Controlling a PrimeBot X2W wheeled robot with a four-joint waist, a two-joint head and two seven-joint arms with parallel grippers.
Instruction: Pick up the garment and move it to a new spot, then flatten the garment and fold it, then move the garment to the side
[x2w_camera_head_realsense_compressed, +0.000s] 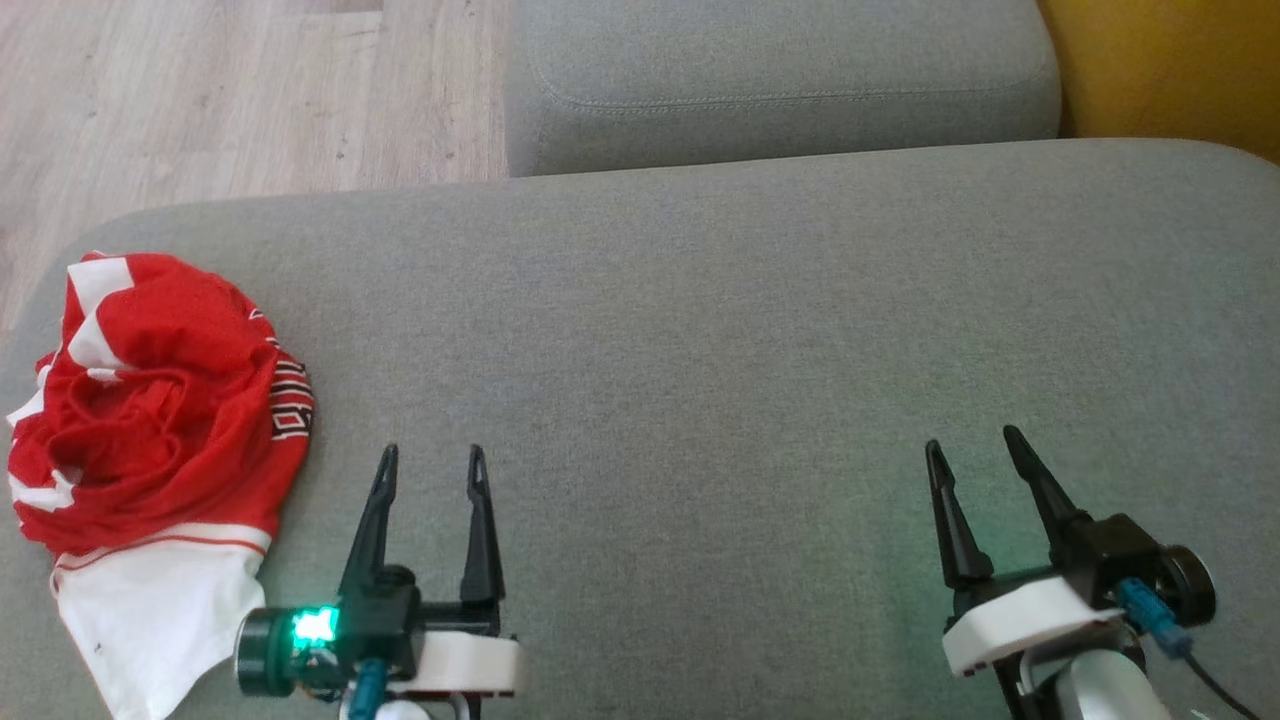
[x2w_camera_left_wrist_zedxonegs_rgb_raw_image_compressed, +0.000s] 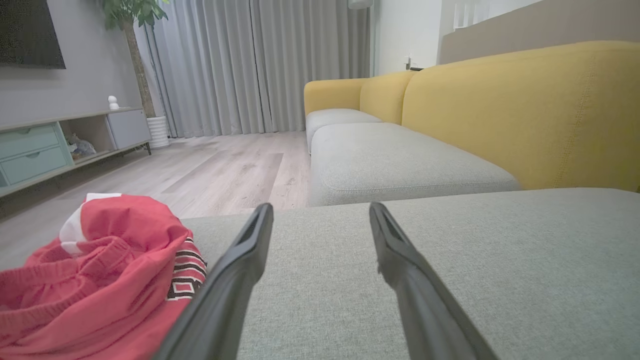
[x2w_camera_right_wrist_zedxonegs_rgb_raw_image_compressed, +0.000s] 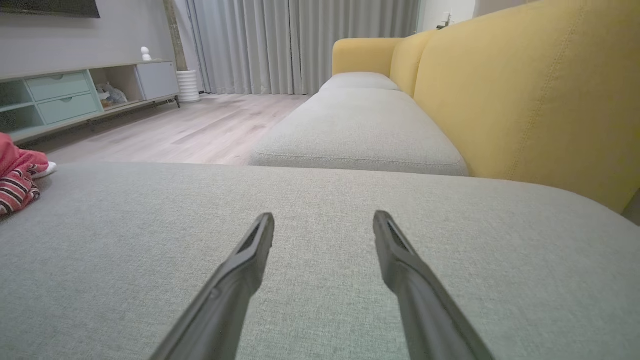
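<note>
Head view, contents as found.

1. Garment (x2w_camera_head_realsense_compressed: 160, 420): red with white panels and a dark patterned band, crumpled in a heap. It lies at the left end of the grey seat cushion (x2w_camera_head_realsense_compressed: 700, 330), close to the cushion's left edge, with a white part trailing toward the near side.
2. Left gripper (x2w_camera_head_realsense_compressed: 432, 452): lower left, just to the right of the garment and apart from it. Jaws spread wide, holding nothing; fingers point away across the cushion. A green light glows on its base.
3. Right gripper (x2w_camera_head_realsense_compressed: 972, 438): lower right, well apart from the garment. Jaws spread wide, holding nothing.
4. Second grey cushion (x2w_camera_head_realsense_compressed: 780, 80): beyond the first, at the top of the view.
5. Yellow backrest (x2w_camera_head_realsense_compressed: 1160, 70): upper right corner.
6. Wooden floor (x2w_camera_head_realsense_compressed: 200, 100): upper left.

Left wrist view: the garment (x2w_camera_left_wrist_zedxonegs_rgb_raw_image_compressed: 100, 280) sits bunched beside the left finger, with its patterned band facing the open left gripper (x2w_camera_left_wrist_zedxonegs_rgb_raw_image_compressed: 320, 207). Grey curtains (x2w_camera_left_wrist_zedxonegs_rgb_raw_image_compressed: 250, 65) and a low cabinet (x2w_camera_left_wrist_zedxonegs_rgb_raw_image_compressed: 50, 145) stand at the far side of the room.

Right wrist view: the right gripper (x2w_camera_right_wrist_zedxonegs_rgb_raw_image_compressed: 322, 216) is open over bare cushion, and an edge of the garment (x2w_camera_right_wrist_zedxonegs_rgb_raw_image_compressed: 17, 175) shows at the far left.
</note>
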